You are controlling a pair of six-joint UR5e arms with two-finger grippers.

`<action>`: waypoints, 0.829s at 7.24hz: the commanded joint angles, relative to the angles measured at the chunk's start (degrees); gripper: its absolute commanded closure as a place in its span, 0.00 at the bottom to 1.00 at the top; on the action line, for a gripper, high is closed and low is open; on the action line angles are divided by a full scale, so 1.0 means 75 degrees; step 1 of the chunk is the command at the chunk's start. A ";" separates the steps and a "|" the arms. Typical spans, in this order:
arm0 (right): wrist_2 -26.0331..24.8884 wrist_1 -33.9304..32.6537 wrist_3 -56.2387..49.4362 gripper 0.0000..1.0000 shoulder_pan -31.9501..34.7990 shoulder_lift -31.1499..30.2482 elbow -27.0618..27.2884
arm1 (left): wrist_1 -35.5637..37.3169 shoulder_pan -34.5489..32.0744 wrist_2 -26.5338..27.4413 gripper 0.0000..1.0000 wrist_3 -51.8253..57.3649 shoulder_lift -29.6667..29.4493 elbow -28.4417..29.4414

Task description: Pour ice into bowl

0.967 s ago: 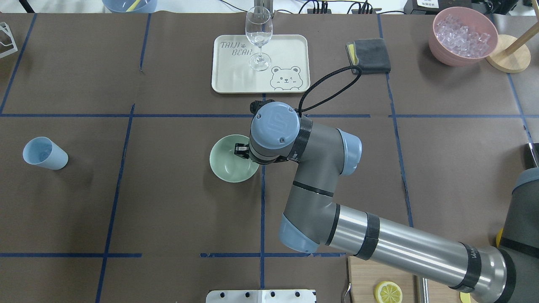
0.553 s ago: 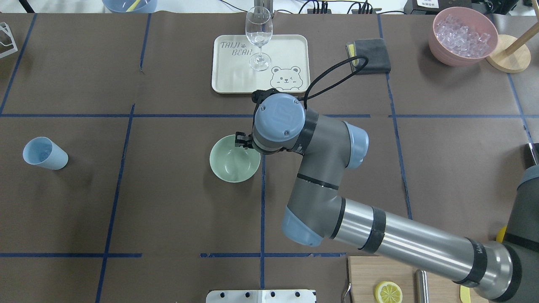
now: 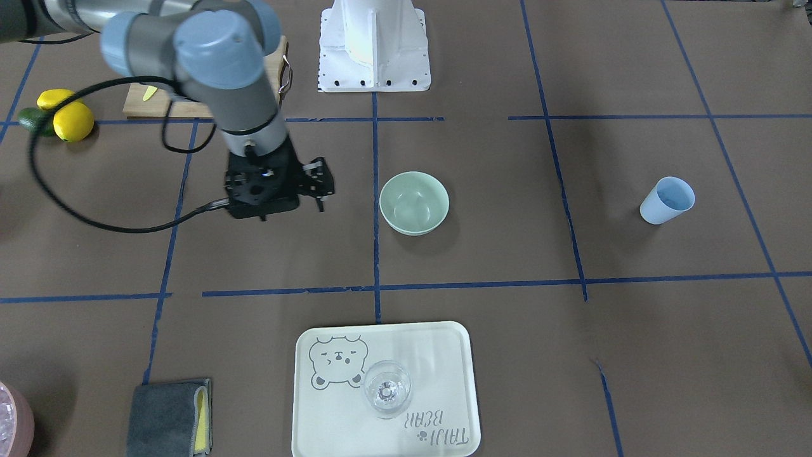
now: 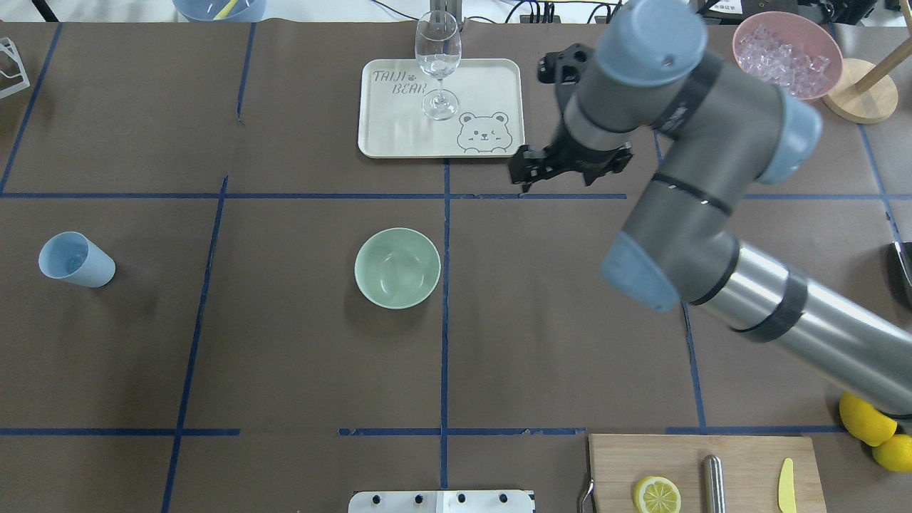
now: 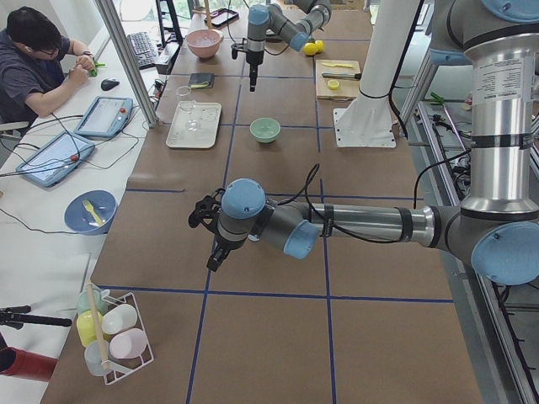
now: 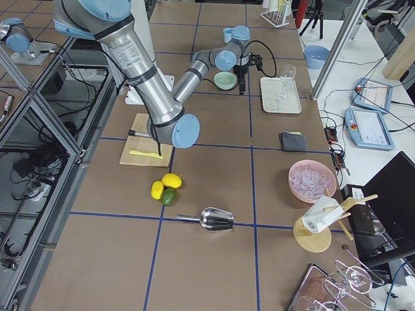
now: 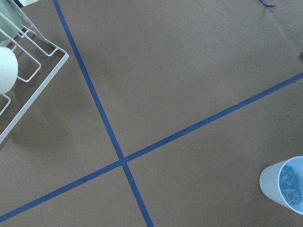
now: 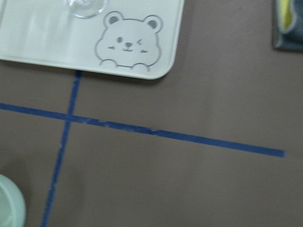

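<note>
Brown paper with blue tape is covering your counter (image 4: 285, 342). Your bowl (image 4: 397, 271) is sitting mid-counter, well apart from the cup (image 4: 76, 260) holding the ice (image 7: 288, 185). Your right pincer (image 4: 523, 169) is hovering open near the tray (image 4: 406, 128), gripping nothing. Your left pincer (image 5: 215, 255) is empty too, but whether it is open or shut, you cannot tell.

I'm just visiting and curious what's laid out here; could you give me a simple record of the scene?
Bowl: round pale mint-green plastic bowl, empty, mid-table.
Ice: small clear cubes in the light blue plastic cup, toward the robot's left.
Right gripper: open, empty, near the cream bear-print tray.
Left gripper: near that cup; open or shut unclear.
</note>
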 commanded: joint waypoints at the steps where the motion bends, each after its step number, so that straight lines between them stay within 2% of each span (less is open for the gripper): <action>1: 0.1027 -0.0044 -0.3868 0.00 0.1878 -0.1671 0.0225 | -0.0163 0.0000 0.0010 0.00 -0.0016 -0.0286 -0.0036; 2: 0.1565 -0.0055 -0.5674 0.00 0.2722 -0.2387 0.0132 | -0.0965 0.0000 0.0022 0.00 0.0008 -0.0312 -0.0025; 3: 0.2023 -0.0032 -0.6945 0.00 0.3485 -0.3055 0.0038 | -0.2377 0.0000 0.0034 0.00 -0.0004 -0.0347 0.0103; 4: 0.2155 -0.0031 -0.7793 0.00 0.4038 -0.3607 -0.0009 | -0.2983 0.0012 0.0034 0.00 -0.0387 -0.0347 0.0092; 5: 0.2145 -0.0020 -0.8080 0.00 0.4380 -0.4042 0.0025 | -0.3499 0.0104 0.0080 0.00 -0.1957 -0.0405 -0.0001; 6: 0.2330 -0.0008 -0.8106 0.00 0.4569 -0.4406 0.0095 | -0.4212 0.0233 0.0290 0.00 -0.2448 -0.0371 0.0045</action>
